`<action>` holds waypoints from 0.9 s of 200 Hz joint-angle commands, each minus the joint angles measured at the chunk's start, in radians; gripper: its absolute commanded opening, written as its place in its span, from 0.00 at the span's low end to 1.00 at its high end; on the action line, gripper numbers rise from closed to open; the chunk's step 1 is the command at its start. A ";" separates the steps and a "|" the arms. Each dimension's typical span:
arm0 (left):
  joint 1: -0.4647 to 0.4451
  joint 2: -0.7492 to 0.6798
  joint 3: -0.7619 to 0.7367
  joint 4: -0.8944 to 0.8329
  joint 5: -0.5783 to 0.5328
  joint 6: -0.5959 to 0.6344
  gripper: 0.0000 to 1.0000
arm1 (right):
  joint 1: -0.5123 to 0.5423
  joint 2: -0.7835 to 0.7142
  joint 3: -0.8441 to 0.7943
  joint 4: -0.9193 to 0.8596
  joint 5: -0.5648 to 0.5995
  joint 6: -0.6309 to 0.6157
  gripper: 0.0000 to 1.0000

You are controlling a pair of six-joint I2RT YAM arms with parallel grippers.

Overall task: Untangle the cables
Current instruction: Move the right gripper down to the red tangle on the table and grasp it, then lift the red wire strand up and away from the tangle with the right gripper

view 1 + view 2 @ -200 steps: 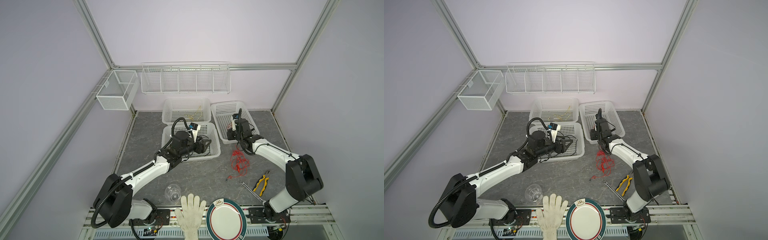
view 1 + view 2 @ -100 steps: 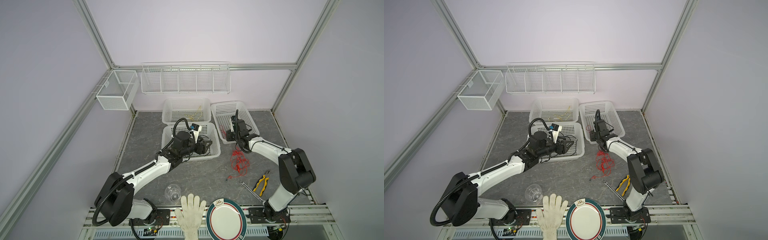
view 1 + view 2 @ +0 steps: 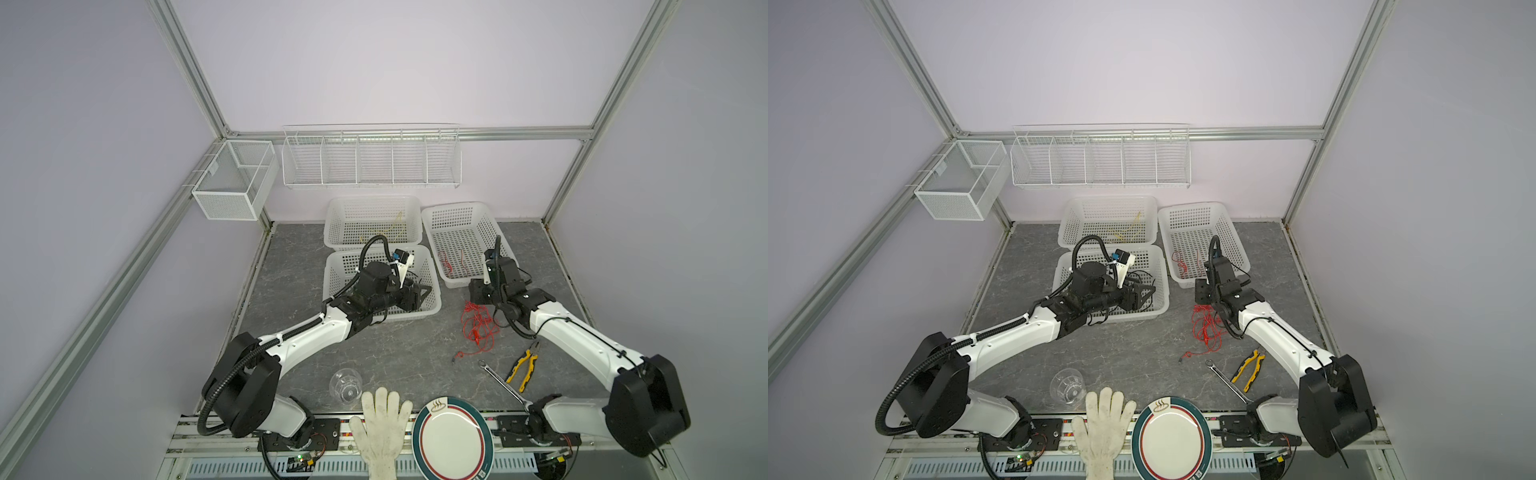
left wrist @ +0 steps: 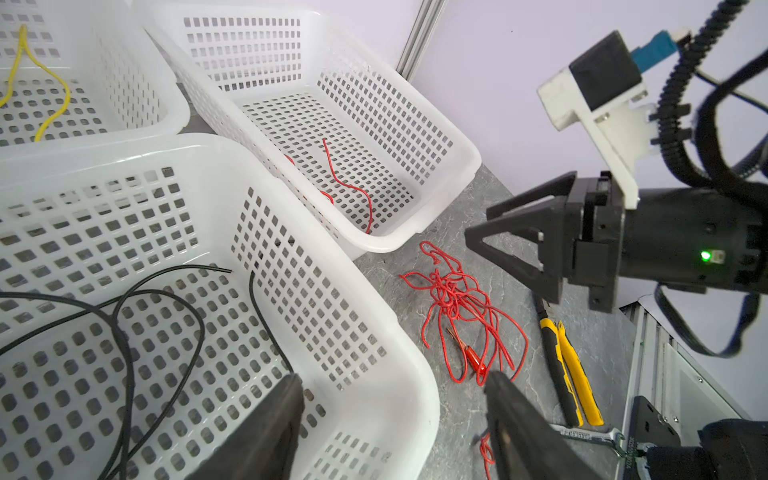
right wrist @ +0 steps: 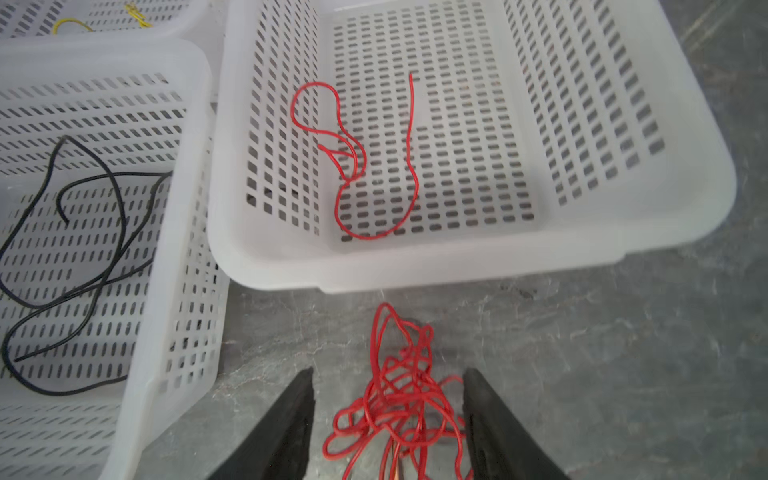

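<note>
A red tangle (image 3: 478, 328) of cables lies on the worktop (image 3: 374, 353) with the right tool (image 5: 388, 372) poised over it, jaws spread and empty, apparently to pick out another strand. Beyond, the left tool (image 4: 390, 376), also spread and empty, hovers at the near basket (image 3: 332, 274) holding black cable (image 4: 252, 291); a single red strand (image 5: 411, 124) lies in the right basket (image 3: 457, 206), yellow cable (image 4: 67, 93) in the far basket (image 3: 374, 198), sorted by colour.

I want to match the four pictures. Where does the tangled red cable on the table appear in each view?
In a top view: tangled red cable right of centre, on the table near the white basket.
In a top view: same spot.
Left wrist view: between that basket and the pliers.
Right wrist view: between the right claw's open fingers.
Shared landmark: the basket's front rim.
</note>
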 commanded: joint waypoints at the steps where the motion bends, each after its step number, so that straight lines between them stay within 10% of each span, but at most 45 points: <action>1: -0.020 0.030 0.047 -0.031 -0.014 0.031 0.70 | -0.005 -0.036 -0.046 -0.152 0.034 0.054 0.64; 69: -0.048 0.069 0.090 -0.077 -0.032 0.059 0.69 | -0.004 -0.068 -0.142 -0.185 -0.041 0.117 0.49; 125: -0.054 0.070 0.091 -0.080 -0.018 0.054 0.69 | 0.007 -0.057 -0.134 -0.154 -0.098 0.101 0.07; 180: -0.057 0.060 0.090 -0.053 0.036 0.044 0.70 | 0.078 -0.263 -0.114 -0.123 -0.202 -0.068 0.06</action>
